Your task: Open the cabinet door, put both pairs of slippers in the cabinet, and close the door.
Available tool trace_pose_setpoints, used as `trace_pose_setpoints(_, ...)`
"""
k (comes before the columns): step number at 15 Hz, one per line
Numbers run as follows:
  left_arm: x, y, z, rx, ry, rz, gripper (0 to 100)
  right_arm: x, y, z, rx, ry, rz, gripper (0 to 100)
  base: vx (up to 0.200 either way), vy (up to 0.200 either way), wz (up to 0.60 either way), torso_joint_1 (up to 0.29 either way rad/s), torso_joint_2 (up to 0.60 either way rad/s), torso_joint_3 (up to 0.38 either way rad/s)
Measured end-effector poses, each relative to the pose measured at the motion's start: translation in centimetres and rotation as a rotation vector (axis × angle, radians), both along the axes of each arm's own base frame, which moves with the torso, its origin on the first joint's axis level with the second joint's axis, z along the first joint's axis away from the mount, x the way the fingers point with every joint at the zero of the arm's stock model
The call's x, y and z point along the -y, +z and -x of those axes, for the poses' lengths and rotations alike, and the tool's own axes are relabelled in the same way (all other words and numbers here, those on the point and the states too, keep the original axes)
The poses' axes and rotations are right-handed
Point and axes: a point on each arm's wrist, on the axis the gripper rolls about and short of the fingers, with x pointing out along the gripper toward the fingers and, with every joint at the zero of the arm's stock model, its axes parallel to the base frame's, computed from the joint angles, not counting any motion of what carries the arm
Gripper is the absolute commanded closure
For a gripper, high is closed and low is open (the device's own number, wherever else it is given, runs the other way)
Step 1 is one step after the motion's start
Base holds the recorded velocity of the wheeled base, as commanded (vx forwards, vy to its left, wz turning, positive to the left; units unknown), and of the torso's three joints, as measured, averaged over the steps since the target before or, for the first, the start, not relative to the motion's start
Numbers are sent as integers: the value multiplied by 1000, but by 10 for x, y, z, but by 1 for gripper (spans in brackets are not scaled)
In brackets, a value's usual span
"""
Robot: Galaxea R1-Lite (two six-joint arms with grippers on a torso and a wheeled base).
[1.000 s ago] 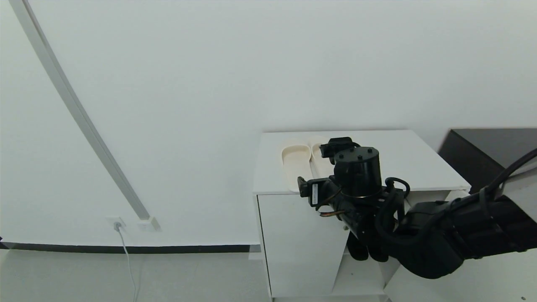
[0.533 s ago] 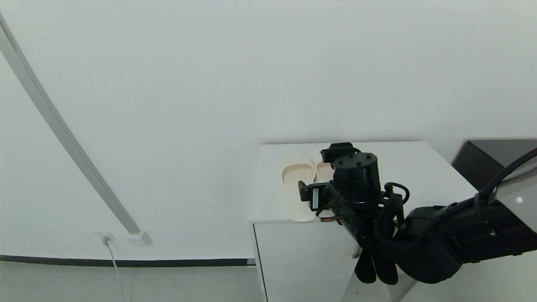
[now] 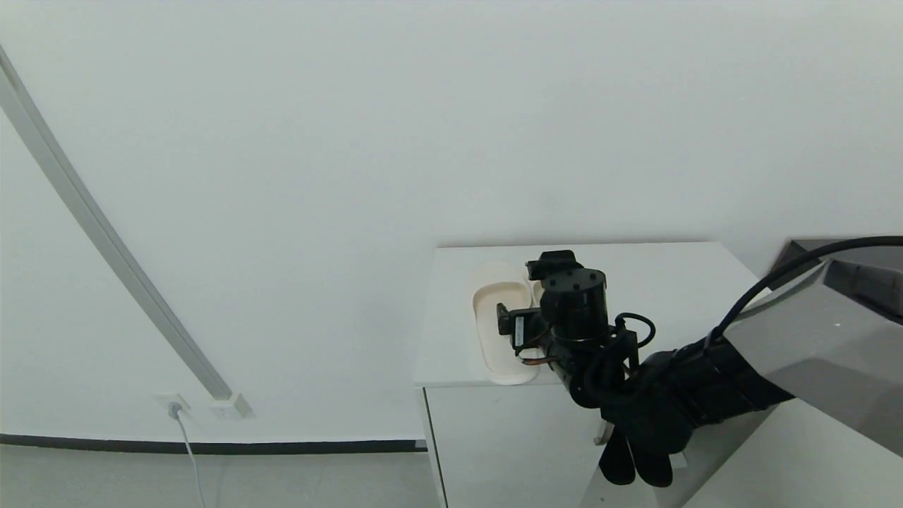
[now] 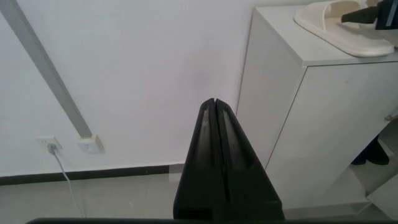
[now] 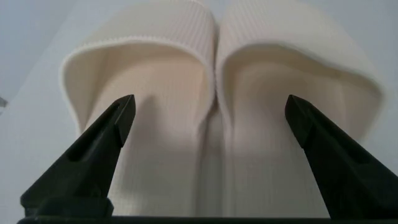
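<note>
Right tool (image 5: 210, 106), black and two-fingered, hangs released just above the pair of cream ribbed foam slippers (image 5: 168, 68). One finger stands over each slipper, and whether they touch the foam I cannot tell. Its arm carries a small white label (image 3: 520, 330) on the wrist, the print too small to read.

Seen from the head, the slippers (image 3: 497, 317) lie side by side on top of the tall white cabinet (image 3: 494, 444), towards the 9 o'clock side of that top. Their heels are at its 6 o'clock edge and their toes point to 12 o'clock, at the wall. The wrist covers much of the slipper at 3 o'clock.

Left tool (image 4: 215, 109) is clenched on nothing, its black fingers pressed flat together. It hangs low, well apart from the cabinet, with the white front panel at its 3 o'clock.

Past that panel's 3 o'clock edge an open compartment holds a dark shape (image 4: 373, 152), too hidden to name.

On the white wall a grey cable duct (image 3: 106, 233) runs aslant from 10 o'clock down to a socket (image 3: 173, 408) at 8 o'clock, with a white cord plugged in.
</note>
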Motion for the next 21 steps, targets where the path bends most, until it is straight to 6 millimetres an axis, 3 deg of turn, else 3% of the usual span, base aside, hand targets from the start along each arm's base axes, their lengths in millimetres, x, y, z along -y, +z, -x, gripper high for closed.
trace_pose_setpoints(7, 0, 0, 0, 0, 0, 2, 100, -4, 1, -39, 16, -10, -17, 0, 0, 0, 0, 0, 0, 0)
trace_pose_setpoints(8, 0, 0, 0, 0, 0, 2, 100, -4, 1, -42, 17, -13, -18, 100, 0, 0, 0, 0, 0, 0)
trace_pose_setpoints(17, 0, 0, 0, 0, 1, 3, 100, -7, -1, -43, 16, -12, -15, 100, 0, 0, 0, 0, 0, 0)
trace_pose_setpoints(21, 0, 0, 0, 0, 1, 3, 100, -4, 12, -35, 37, 10, 14, 100, 0, 0, 0, 0, 0, 0)
